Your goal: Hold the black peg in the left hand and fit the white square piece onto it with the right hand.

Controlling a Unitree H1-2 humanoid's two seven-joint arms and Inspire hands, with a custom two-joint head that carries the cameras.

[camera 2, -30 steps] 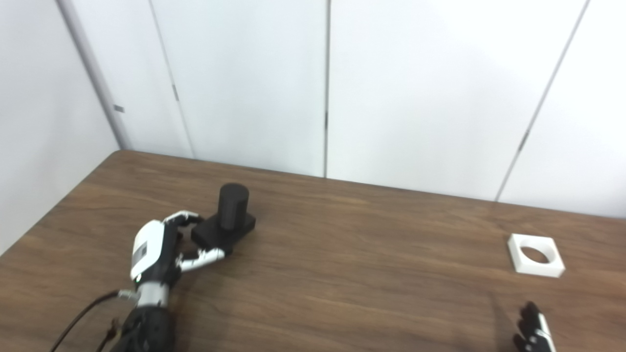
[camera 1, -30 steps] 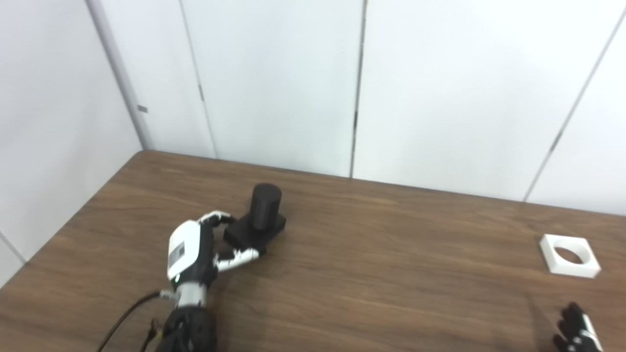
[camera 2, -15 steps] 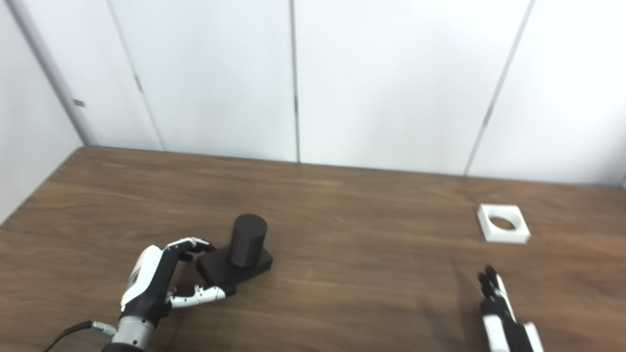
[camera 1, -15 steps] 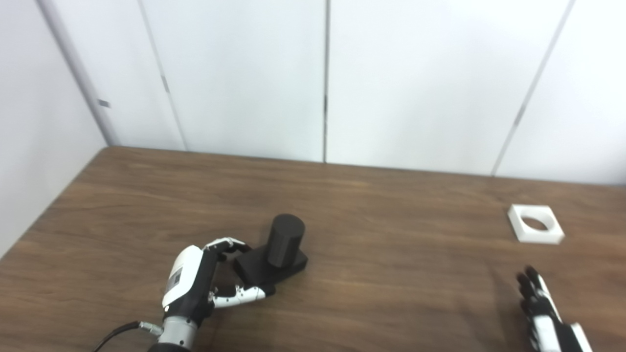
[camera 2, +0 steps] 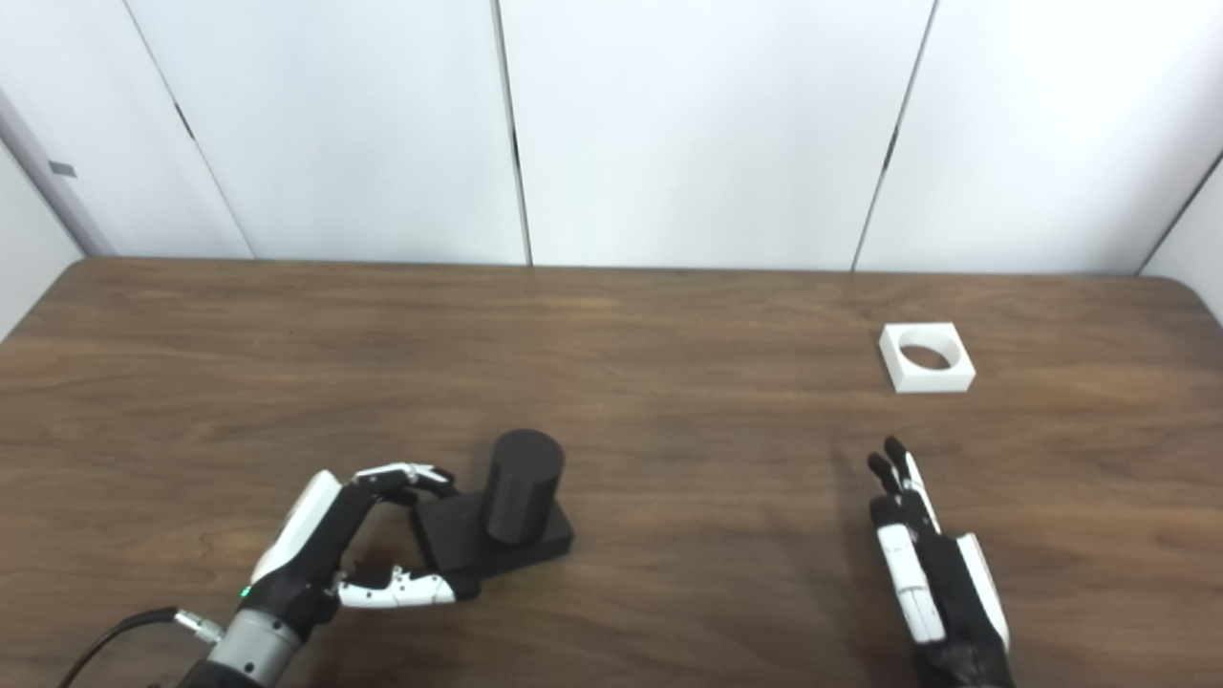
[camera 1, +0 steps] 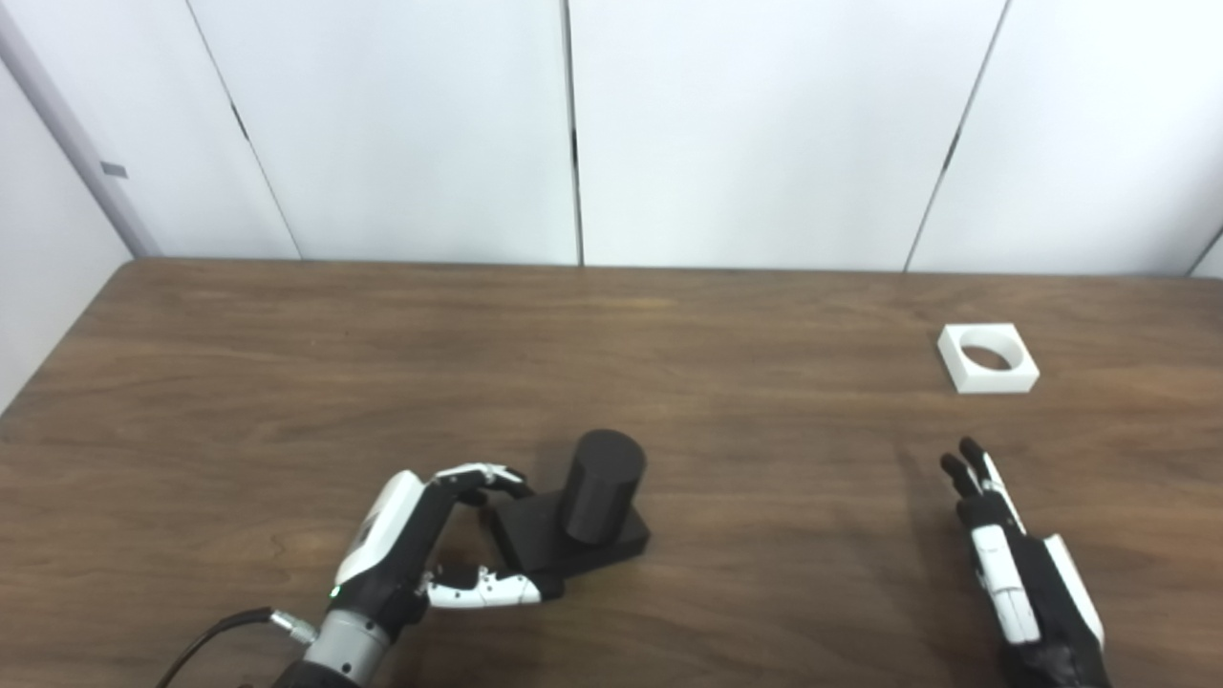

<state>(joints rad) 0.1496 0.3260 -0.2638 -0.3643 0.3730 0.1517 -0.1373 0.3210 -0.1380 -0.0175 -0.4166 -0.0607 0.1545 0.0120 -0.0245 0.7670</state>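
The black peg [camera 1: 602,485], a short upright cylinder on a square black base [camera 1: 535,547], is being moved by my left hand at lower centre-left. My left hand [camera 1: 406,540] comes at it from the left, fingers curled over the base's far-left corner and thumb against its near corner, gripping the base. The white square piece [camera 1: 987,357], with a round hole through it, lies flat at the right rear of the table. My right hand [camera 1: 1018,573] is open with fingers straight, held flat over the table in front of the white piece and well short of it.
The brown wooden table [camera 1: 287,382] runs back to white wall panels [camera 1: 745,134]. Its left edge shows in the left eye view and its rounded right rear corner [camera 2: 1199,287] in the right eye view. A cable [camera 1: 220,635] trails from my left wrist.
The camera has swung right and down, shifting the whole picture. My right hand has come further up into view towards the white piece. The left hand keeps the same hold on the peg's base.
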